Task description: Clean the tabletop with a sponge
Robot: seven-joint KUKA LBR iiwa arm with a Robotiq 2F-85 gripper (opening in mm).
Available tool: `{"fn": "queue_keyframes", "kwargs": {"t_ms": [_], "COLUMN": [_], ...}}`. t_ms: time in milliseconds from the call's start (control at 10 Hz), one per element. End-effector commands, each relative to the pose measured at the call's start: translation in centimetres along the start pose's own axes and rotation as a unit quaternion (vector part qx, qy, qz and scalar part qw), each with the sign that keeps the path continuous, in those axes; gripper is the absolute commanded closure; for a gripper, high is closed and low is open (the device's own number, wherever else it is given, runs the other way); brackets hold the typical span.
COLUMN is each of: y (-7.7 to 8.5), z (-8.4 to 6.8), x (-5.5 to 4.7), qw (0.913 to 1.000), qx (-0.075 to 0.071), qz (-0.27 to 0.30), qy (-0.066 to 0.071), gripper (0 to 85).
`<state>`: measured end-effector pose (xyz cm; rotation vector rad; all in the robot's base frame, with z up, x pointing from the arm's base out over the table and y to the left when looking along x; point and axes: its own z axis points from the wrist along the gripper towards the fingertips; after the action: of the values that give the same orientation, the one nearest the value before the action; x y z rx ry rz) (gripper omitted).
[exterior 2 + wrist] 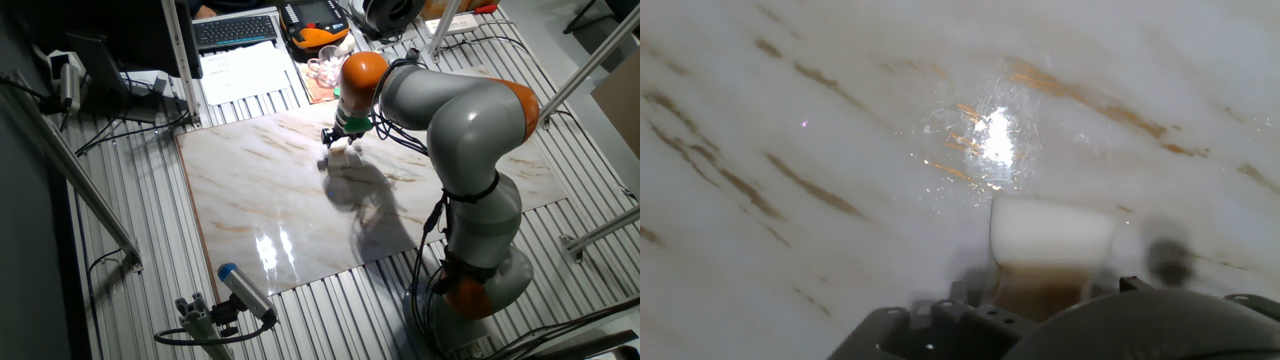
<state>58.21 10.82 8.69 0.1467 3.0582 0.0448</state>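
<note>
The tabletop (260, 200) is a glossy white-beige marble slab with brown veins, lying on a ribbed grey metal surface. My gripper (343, 146) points down over the far middle of the slab, shut on the sponge (341, 154), a small cream-white block that rests on or just above the marble. In the hand view the sponge (1050, 232) sticks out ahead of the dark gripper body, and the tabletop (820, 130) fills the frame with a bright light glare just beyond the block. The fingertips themselves are hidden behind the sponge.
A keyboard (235, 30), papers (248, 70) and an orange device (318, 30) lie beyond the slab's far edge. A grey cylinder with a blue tip (243, 290) stands at the near left corner. Slanted metal bars (70, 170) cross the left side.
</note>
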Motion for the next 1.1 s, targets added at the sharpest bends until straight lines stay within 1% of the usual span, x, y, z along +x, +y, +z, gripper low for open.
{"fn": "queue_keyframes", "kwargs": {"t_ms": [0,100,200,400,700,800,1000], "y": [0.0,0.0,0.0,0.3,0.3,0.2,0.5], "z": [-0.2,-0.5,-0.7,-1.5,-2.7,-2.9,-3.2], "x": [-0.1,-0.1,-0.2,-0.2,-0.1,0.1,0.2], "qw": [1.0000,1.0000,0.9999,0.9999,0.9999,0.9998,0.9999], "qx": [0.000,-0.007,-0.008,-0.008,-0.006,-0.010,-0.009], "qz": [0.001,0.004,0.004,0.005,0.005,0.003,0.002], "qy": [0.000,0.004,0.005,0.012,0.014,0.014,0.014], "gripper": [17.0,17.0,34.0,34.0,34.0,34.0,34.0]}}
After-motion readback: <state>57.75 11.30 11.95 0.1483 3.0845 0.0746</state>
